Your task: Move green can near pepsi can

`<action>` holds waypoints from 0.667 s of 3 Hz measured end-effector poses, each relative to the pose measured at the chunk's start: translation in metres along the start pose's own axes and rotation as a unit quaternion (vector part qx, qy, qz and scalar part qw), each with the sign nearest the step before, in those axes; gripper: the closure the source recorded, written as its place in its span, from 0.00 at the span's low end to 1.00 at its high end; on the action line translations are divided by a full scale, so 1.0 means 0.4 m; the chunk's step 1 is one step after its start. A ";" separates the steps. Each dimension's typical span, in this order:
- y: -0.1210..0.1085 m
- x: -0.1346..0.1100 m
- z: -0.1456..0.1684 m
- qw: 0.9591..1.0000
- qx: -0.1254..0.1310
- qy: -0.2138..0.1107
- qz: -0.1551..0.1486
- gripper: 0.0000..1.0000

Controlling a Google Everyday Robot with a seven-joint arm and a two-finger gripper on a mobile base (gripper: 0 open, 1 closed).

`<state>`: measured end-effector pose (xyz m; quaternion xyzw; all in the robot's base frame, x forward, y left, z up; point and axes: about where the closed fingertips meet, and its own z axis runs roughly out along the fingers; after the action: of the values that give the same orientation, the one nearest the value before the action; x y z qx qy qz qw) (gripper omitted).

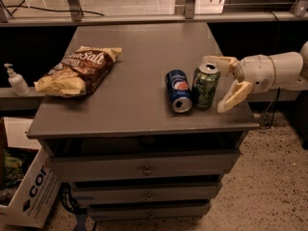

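Observation:
The green can [205, 86] stands upright on the grey table [125, 105], near its right front corner. The pepsi can [177, 91] lies on its side right beside it on the left, the two almost touching. My gripper [217, 84] reaches in from the right and is open. One pale finger [219, 60] lies behind the green can's top. The other finger [233, 97] angles down to the right of the can, clear of it. Nothing is held.
A brown chip bag [77, 71] lies at the table's left. A soap dispenser bottle [16, 80] stands on a ledge to the left. A cardboard box [29, 191] sits on the floor at lower left. Drawers [144, 170] are below the tabletop.

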<state>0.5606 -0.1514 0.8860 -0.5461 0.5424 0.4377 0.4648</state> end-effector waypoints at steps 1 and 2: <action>-0.009 -0.030 -0.085 0.999 0.038 0.025 -0.012 0.00; -0.021 -0.078 -0.184 0.996 0.078 0.041 -0.029 0.00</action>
<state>0.5660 -0.2180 0.9306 -0.5409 0.5777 0.3575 0.4959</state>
